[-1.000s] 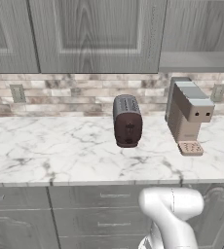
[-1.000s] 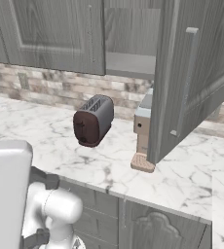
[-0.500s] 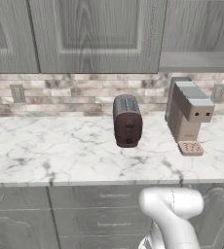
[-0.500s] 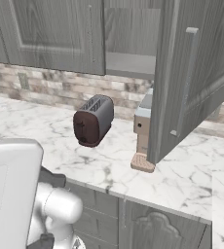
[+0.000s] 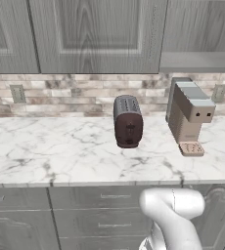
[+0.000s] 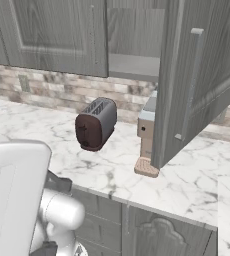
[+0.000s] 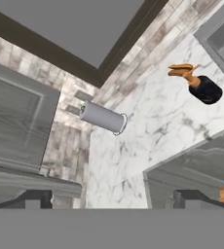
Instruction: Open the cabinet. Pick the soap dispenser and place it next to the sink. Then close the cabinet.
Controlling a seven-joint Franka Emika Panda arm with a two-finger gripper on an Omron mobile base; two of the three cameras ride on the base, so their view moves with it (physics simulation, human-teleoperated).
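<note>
The cabinet (image 6: 197, 85) door stands swung out over the coffee machine (image 6: 148, 131), so step 1 looks done. In the hand view the soap dispenser (image 7: 199, 84), dark-bodied with an amber pump, stands upright on the marble desk (image 7: 148, 131), well apart from the paper towel roll (image 7: 103, 117) and near a sink (image 7: 221, 34) corner. It seems already set down, which would leave closing the door. The end effector (image 7: 111, 198) is spread wide and holds nothing. The next move calls for getting behind the open door and pushing it shut.

The right base view shows the open door and the shelf left of it. In the left base view the toaster (image 5: 128, 121) stands left of the coffee machine.
</note>
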